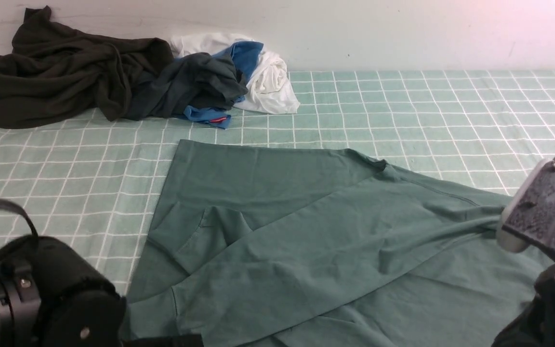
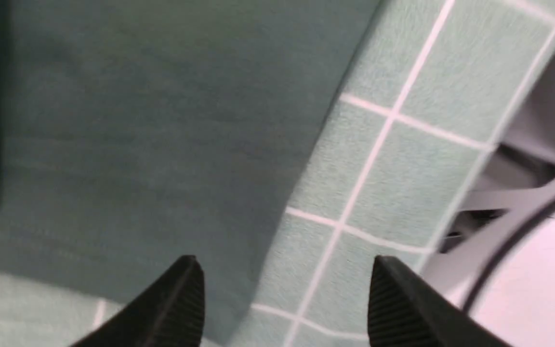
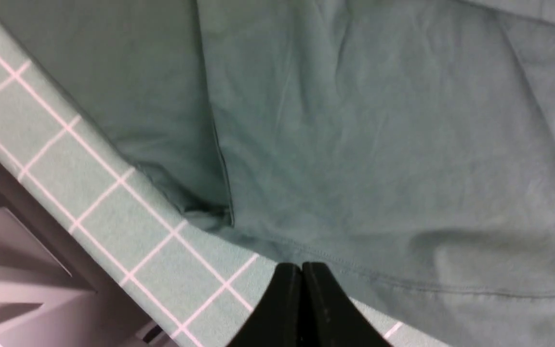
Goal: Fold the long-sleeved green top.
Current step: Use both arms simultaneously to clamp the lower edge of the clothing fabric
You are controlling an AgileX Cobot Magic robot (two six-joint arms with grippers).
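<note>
Front camera faces forward; close wrist cameras share the top [image 1: 306, 231].

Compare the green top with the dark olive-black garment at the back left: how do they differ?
The green top is sage; the dark garment is near-black. The green top lies spread and partly folded over; the dark garment is crumpled in a heap. Both rest on the checked cloth.
</note>
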